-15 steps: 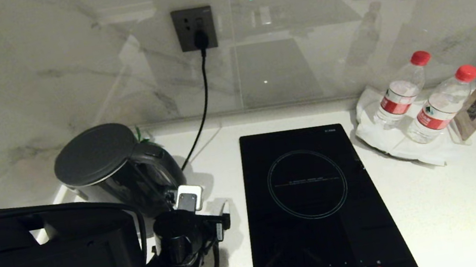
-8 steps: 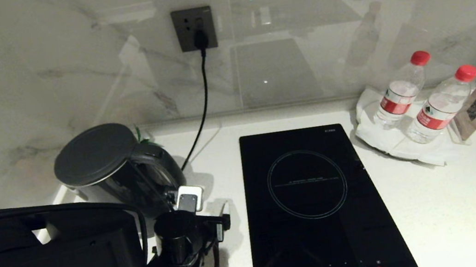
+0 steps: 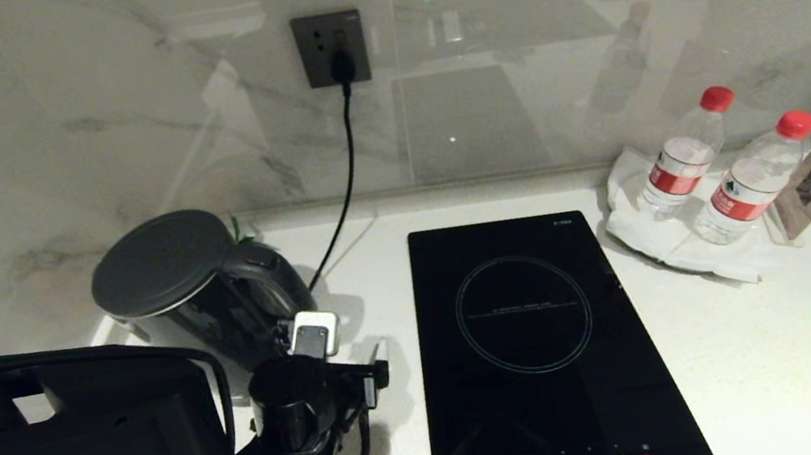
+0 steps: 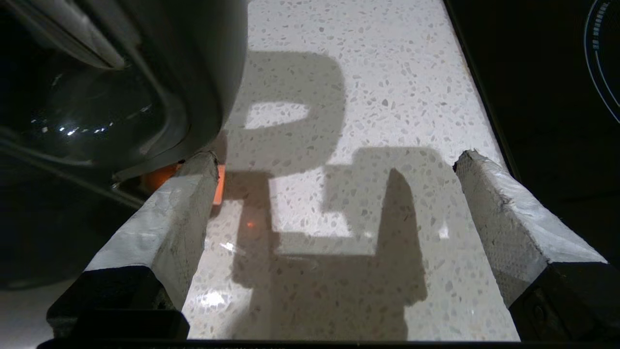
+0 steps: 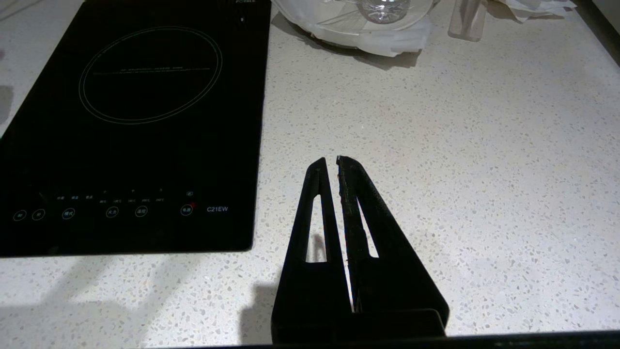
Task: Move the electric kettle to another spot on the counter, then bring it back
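- Glossy black cylinder, flat round lid, loop handle: electric kettle (image 3: pixel 196 289) at far left of speckled white stone counter (image 3: pixel 790 364).
- Flat black glass induction hob (image 3: pixel 542 351) to the right; bare counter strip between hob edge and kettle.
- Left gripper (image 4: pixel 334 165) spread wide, grey padded fingers (image 4: pixel 164 218) empty, one pad just beside kettle handle, near side.
- Right gripper (image 5: pixel 336 162) pressed together above open counter right of hob.
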Robot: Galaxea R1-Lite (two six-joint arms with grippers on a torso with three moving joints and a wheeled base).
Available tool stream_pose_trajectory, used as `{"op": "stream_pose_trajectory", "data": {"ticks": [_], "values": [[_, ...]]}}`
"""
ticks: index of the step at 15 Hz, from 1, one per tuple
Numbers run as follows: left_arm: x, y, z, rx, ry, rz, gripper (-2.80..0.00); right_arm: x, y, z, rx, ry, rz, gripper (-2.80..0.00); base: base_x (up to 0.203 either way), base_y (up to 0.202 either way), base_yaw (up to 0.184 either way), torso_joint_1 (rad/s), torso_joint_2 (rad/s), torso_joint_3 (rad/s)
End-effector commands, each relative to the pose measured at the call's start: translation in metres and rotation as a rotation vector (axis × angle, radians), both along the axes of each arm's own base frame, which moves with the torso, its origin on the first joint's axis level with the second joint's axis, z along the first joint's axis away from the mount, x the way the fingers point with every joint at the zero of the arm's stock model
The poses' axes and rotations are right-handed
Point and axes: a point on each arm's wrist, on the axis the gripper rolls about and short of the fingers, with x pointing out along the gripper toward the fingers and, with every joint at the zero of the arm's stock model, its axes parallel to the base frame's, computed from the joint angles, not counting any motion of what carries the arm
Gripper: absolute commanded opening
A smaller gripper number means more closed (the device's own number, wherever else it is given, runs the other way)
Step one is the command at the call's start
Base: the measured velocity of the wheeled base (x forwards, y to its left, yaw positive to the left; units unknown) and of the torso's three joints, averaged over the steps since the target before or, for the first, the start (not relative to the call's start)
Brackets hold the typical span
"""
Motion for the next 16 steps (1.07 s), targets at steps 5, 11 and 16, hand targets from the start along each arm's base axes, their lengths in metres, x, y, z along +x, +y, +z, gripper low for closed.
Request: {"op": "stream_pose_trajectory", "data": {"ticks": [5, 11, 16], "values": [[-0.013, 0.005, -0.005, 0.021, 0.031, -0.016, 0.0, 0.0, 0.0, 0.0, 0.0, 0.0, 0.0, -2.8, 0.0, 0.0, 0.0, 0.0, 0.0, 0.0], [-0.022, 0.009, -0.013, 0.054, 0.074, -0.029, 0.0, 0.0, 0.0, 0.0, 0.0, -0.001, 0.0, -2.8, 0.0, 0.0, 0.0, 0.0, 0.0, 0.0], [-0.024, 0.01, -0.016, 0.06, 0.086, -0.031, 0.0, 0.0, 0.0, 0.0, 0.0, 0.0, 0.0, -2.8, 0.0, 0.0, 0.0, 0.0, 0.0, 0.0]]}}
